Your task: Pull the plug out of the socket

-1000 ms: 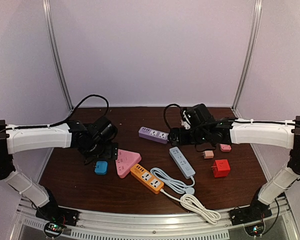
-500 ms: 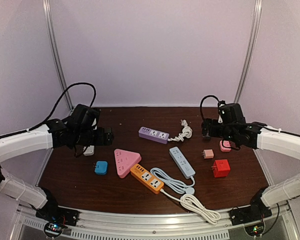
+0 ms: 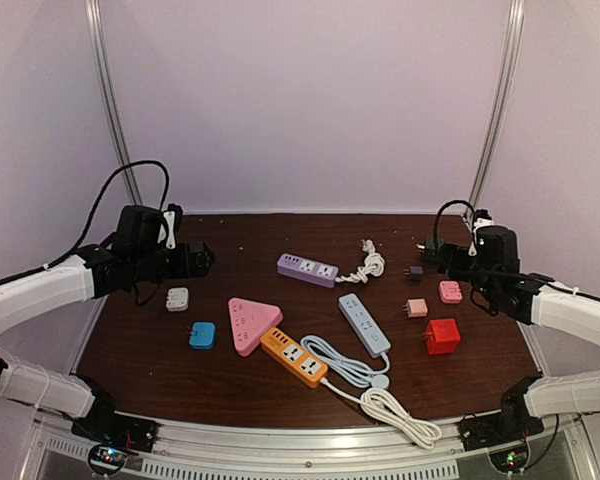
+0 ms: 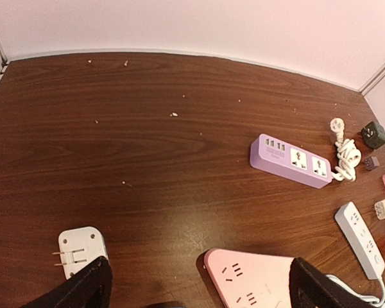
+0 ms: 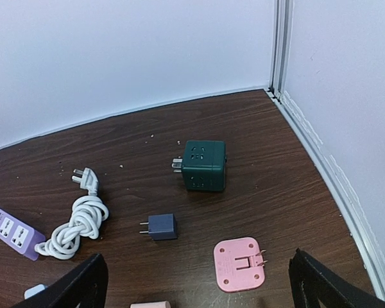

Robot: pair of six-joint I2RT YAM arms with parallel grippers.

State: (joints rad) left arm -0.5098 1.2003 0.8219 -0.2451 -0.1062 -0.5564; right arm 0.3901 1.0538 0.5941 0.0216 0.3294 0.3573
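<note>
While both arms hang over the far corners of the desk [image 3: 150,370], neither touches anything. The left gripper [image 4: 199,269] is spread wide with nothing between its fingers, above the left side; a white adapter [image 4: 77,250] lies just below it with its prongs pointing left. The right gripper [image 5: 197,256] is likewise wide apart and holds nothing, above the far right corner. A purple strip [image 3: 307,268] lies flat at the middle far part of the desk, sockets facing up. Its white cord [image 3: 365,265] is bundled in a coil just to its right, and the plug [image 4: 335,124] at the cord's end rests on the desk at the far side of that coil, apart from the strip's sockets. Under the right gripper sit a green cube [image 5: 204,165] with prongs to the left, a small grey adapter [image 5: 162,226] nearer, and a pink adapter [image 5: 240,264] to its right. Nearer still are a peach adapter [image 3: 416,308] and a red cube [image 3: 442,336]. In the middle lie a pale blue strip [image 3: 364,323], an orange strip [image 3: 293,357] and a pink triangular strip [image 3: 252,323], with a blue adapter [image 3: 202,334] just left of the triangle. White cords [image 3: 395,415] lie looped at the near side, right of the orange strip.
</note>
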